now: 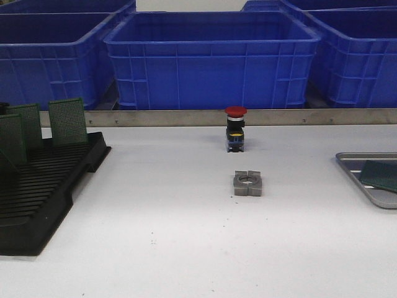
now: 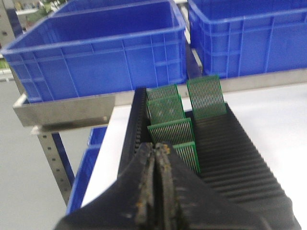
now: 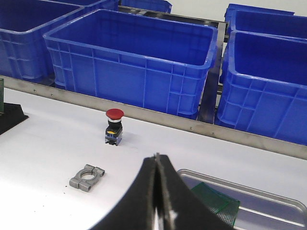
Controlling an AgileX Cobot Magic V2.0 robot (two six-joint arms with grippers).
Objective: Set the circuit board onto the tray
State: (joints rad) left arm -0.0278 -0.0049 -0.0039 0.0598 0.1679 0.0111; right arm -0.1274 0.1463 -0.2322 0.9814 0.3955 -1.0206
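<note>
You had the silver-grey metal tray (image 1: 347, 172) at the right edge of the white table, its low rim and rounded corner showing, and a green circuit board (image 1: 379, 174) already lay flat inside it. From the right wrist view the same board (image 3: 215, 201) showed a fine dotted grid and sat tilted against the tray (image 3: 268, 195), partly hidden by the right gripper (image 3: 156, 191). That gripper's dark, worn fingers were pressed together with nothing between them, hovering above the table beside the tray.

Your left gripper (image 2: 157, 163) was likewise closed and empty, its scuffed fingers meeting over the black slotted plastic rack (image 2: 230, 158). Five green boards (image 2: 167, 109) stood upright in the rack's grooves, thin pale lines running down their faces.

Mid-table stood a red mushroom-headed push button (image 1: 236, 128) on a black body, and just in front of it, apart, lay a grey cast-metal clamp block (image 1: 247, 183) with a round bore. Glossy blue plastic bins (image 1: 211, 59) with ribbed walls lined the back behind a metal rail.
</note>
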